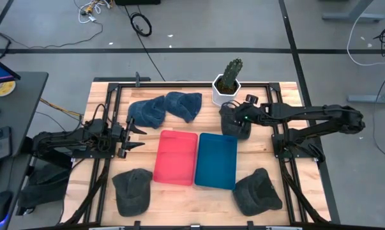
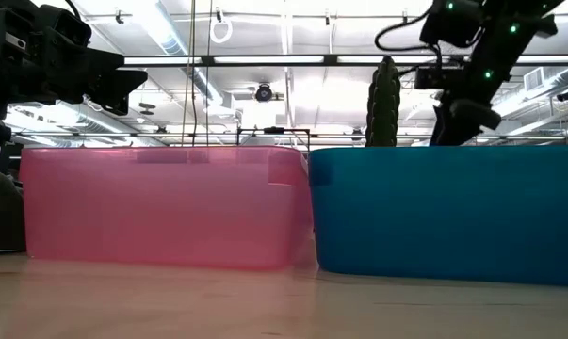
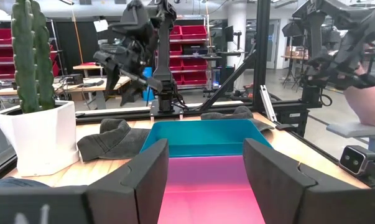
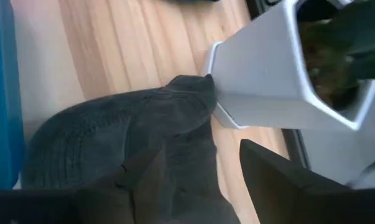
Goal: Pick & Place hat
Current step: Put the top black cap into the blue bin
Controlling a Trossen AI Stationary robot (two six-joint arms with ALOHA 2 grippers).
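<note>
The dark hat [image 1: 235, 125] lay on the table [image 1: 179, 198] at about 1 o'clock from its centre, between the blue bin [image 1: 216, 160] and the white cactus pot [image 1: 225, 91], its cloth touching the pot's base. The right claw [image 1: 238, 121] hung directly over it, fingers spread, with nothing between them. The hat looked soft, light and floppy, so it would likely crumple and drape when lifted; a pinch on the bunched crown, clear of the pot, seemed the safest hold.

Other hats lay around: two blue ones [image 1: 165, 107] at 11 o'clock, a grey one [image 1: 131, 190] at 7 and another [image 1: 258, 191] at 5. The red bin [image 1: 176, 156] sat beside the blue one. The left claw [image 1: 132, 137] waited at 9 o'clock, also spread and empty.

The right wrist view showed the hat's ribbed weave [image 4: 131, 149] pressed against the pot [image 4: 268, 74], which the high view hid under the arm. The low view showed the bins' walls, the cactus [image 2: 385, 102], both arms and part of one dark hat.
</note>
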